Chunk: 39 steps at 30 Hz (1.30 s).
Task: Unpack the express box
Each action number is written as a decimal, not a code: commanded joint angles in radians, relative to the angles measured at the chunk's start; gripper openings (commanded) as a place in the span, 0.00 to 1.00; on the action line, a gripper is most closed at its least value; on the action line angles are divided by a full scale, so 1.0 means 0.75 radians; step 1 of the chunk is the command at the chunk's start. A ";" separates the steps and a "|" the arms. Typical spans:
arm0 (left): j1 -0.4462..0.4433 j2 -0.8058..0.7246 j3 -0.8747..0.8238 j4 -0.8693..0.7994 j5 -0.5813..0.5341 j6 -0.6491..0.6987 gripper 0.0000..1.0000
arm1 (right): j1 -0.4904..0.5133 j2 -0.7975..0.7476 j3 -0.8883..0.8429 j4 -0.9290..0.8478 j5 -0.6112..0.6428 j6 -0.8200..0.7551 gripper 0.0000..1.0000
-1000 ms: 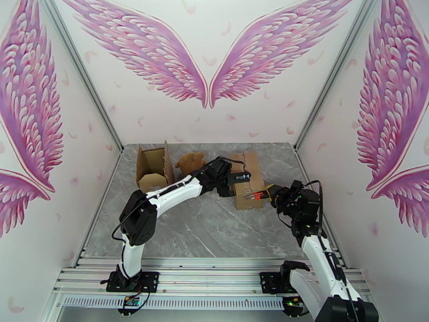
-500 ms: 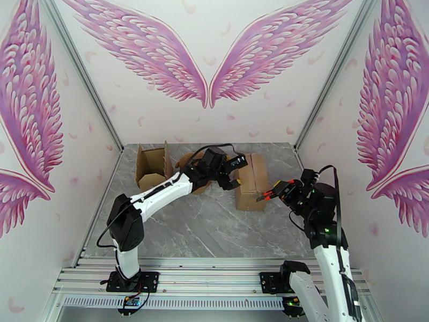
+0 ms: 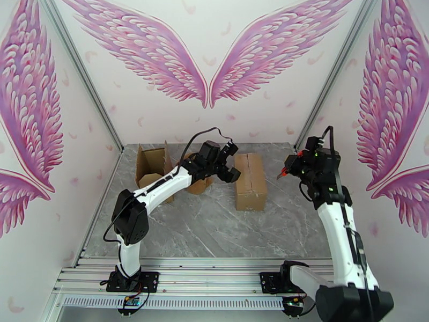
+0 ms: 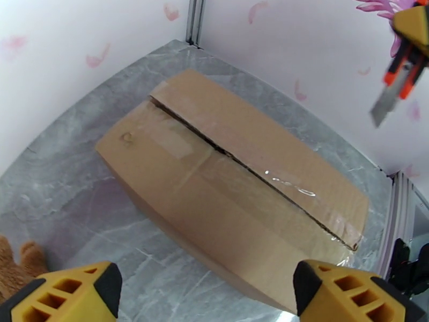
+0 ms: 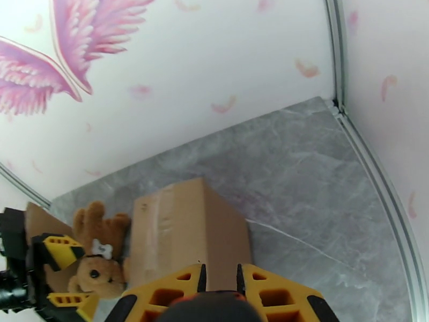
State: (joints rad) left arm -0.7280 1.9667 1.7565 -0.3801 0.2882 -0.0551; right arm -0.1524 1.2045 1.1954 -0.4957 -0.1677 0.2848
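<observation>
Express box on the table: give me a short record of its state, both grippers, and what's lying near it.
express box: flaps lying flat, tape along the centre seam looks slit
left gripper: open, hovering by the box's left edge, touching nothing
right gripper: shut on the utility knife, held in the air off the box's right side
knife blade: extended, clear of the box
teddy bear: lying just left of the box
open carton: further left, flaps up

I can read no lettering, label or number anywhere, not even on the express box [image 4: 214, 194] before my left hand [image 4: 206, 292].
</observation>
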 commanded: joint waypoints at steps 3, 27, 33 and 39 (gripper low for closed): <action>-0.031 0.067 -0.007 -0.019 0.116 -0.191 0.89 | 0.068 0.301 0.180 0.059 0.048 -0.125 0.00; -0.286 0.306 0.379 -0.294 0.148 -0.078 0.90 | 0.529 0.928 0.781 -0.019 -0.304 -0.595 0.00; -0.292 0.147 0.246 -0.245 0.015 -0.041 0.90 | 0.510 0.821 0.841 -0.036 -0.001 -0.512 0.00; -0.275 -0.043 0.121 -0.244 -0.208 0.026 0.91 | 0.441 0.688 0.835 -0.062 0.192 -0.373 0.00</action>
State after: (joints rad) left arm -0.9543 2.0552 1.8778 -0.5671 0.2512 -0.0780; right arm 0.2039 1.8153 1.7775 -0.5144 -0.1448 -0.0620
